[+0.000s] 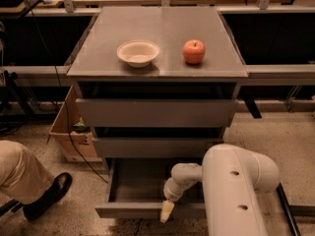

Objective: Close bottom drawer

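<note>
The bottom drawer (133, 209) is the lowest of three grey drawers in the cabinet. It stands pulled out, its shallow tray open and empty as far as I see. My gripper (166, 211) hangs from the white arm (236, 191) at the drawer's front panel, right of its middle, with a cream fingertip over the front edge. The two drawers above it, the top one (156, 113) and the middle one (157, 147), stand less far out.
A white bowl (138, 52) and a red apple (194, 51) sit on the cabinet top. A person's leg and black shoe (47, 195) are at the lower left on the floor. A cardboard box (69, 132) stands left of the cabinet.
</note>
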You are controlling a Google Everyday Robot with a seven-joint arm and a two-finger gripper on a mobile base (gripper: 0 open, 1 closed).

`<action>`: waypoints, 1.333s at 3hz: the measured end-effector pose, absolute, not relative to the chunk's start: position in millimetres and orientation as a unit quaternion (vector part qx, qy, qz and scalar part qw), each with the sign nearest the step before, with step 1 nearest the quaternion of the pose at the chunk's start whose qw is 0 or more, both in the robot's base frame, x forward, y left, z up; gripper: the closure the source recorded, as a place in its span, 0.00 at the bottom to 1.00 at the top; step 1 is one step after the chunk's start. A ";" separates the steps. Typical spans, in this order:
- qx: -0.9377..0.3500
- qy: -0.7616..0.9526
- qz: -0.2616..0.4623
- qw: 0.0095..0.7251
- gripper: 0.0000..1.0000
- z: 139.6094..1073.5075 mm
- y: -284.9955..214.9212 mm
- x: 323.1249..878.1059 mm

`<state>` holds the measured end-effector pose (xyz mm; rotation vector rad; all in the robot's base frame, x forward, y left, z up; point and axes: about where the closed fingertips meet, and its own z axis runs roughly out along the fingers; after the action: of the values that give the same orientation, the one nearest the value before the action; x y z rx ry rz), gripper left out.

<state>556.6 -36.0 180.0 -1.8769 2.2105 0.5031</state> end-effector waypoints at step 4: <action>-0.622 0.749 0.184 0.134 0.50 163.1 -58.6 575.2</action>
<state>575.2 -58.6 163.1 -1.8036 2.1729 0.5325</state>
